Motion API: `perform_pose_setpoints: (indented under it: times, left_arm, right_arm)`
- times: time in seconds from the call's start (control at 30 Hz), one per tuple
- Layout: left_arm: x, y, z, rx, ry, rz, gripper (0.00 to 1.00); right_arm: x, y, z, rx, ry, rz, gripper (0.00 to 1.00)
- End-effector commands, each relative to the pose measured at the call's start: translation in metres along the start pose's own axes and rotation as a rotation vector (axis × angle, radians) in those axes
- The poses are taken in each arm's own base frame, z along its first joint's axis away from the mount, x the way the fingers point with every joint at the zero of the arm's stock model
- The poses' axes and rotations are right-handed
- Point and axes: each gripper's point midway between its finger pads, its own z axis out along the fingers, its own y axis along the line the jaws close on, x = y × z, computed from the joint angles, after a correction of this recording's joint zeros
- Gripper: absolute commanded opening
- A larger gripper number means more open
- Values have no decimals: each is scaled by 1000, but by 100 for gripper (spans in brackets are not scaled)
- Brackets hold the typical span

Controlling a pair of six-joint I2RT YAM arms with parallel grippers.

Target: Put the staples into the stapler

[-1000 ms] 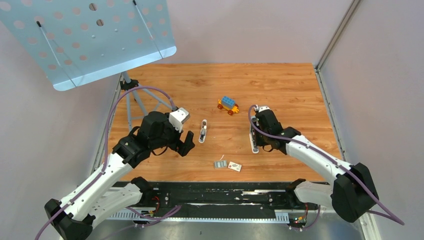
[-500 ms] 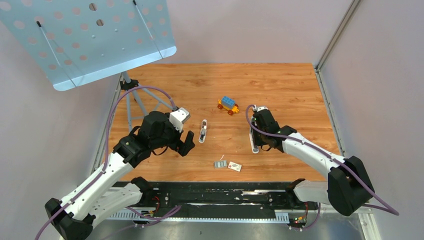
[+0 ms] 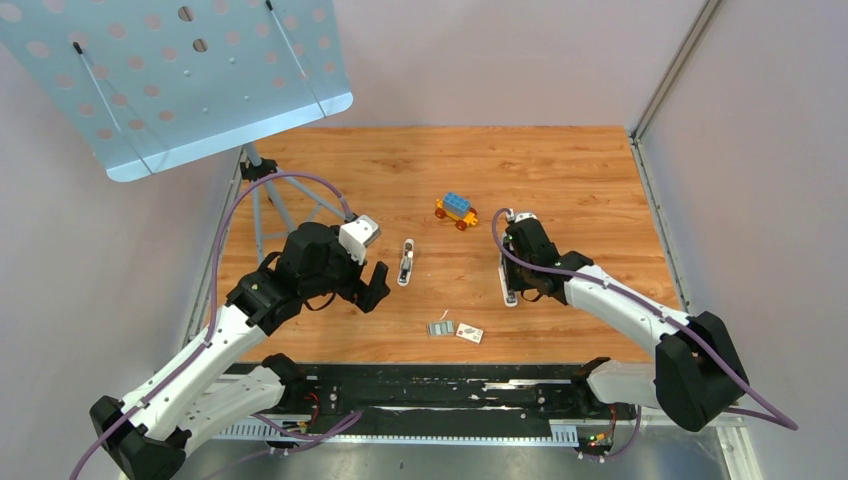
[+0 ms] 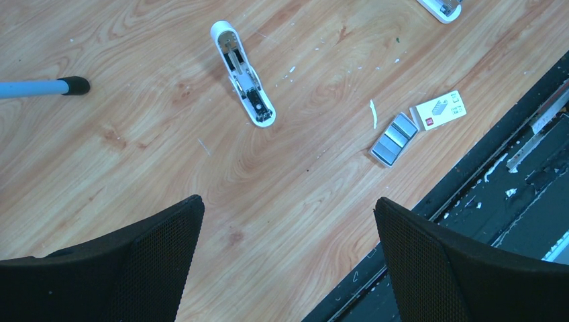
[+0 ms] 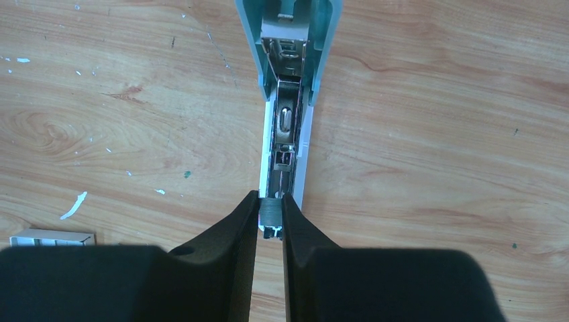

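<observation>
The staple strip (image 5: 270, 216) should be light and stiff but likely snaps along its glue. My right gripper (image 5: 270, 205) pinches its sides, nearly closed, over the open stapler (image 5: 290, 114) channel. Spare staples (image 4: 394, 139) lie beside the cardboard box (image 4: 439, 110). My left gripper (image 4: 288, 261) hangs wide open and empty.

No legible txt in any view. Only printed item: small white box (image 4: 438, 111) on counter (image 4: 134, 147), just beside loose staples (image 4: 394, 139). Its top face has a red patch at one end + a grey pic; any lettering too small/blurred to read. Top view: box (image 3: 469, 333) shows a dark speck only, no chars. Right-wrist view: staples' edge (image 5: 50, 237) at frame side, box print not in view.
</observation>
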Motion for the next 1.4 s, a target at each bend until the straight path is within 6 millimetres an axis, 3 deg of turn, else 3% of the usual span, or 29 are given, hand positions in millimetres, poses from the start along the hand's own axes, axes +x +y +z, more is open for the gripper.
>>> perform_pose_setpoints:
  times: [0.0, 1.2, 1.37]
  left_arm:
    - [1, 2, -1, -4, -1, 11, 100]
    - [-1, 0, -3, 5, -10, 18, 100]
    - [0, 0, -2, 4, -10, 18, 100]
  right_arm:
    - [6, -9, 4, 38, 12, 25, 19]
    - [25, -11, 12, 81, 50, -13, 19]
    - [25, -8, 12, 76, 50, -17, 23]
